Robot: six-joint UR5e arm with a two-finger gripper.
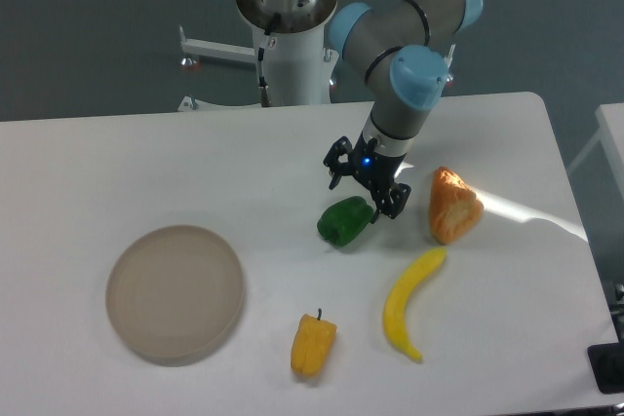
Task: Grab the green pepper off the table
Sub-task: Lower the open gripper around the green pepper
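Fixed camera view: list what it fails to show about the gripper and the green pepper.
- Gap between the gripper and the green pepper: the single high view gives no height, so contact is unclear.
- Pepper's upper right edge: overlapped by one dark finger.
- Pepper's underside: hidden against the table.
- Finger pads: too small to read.
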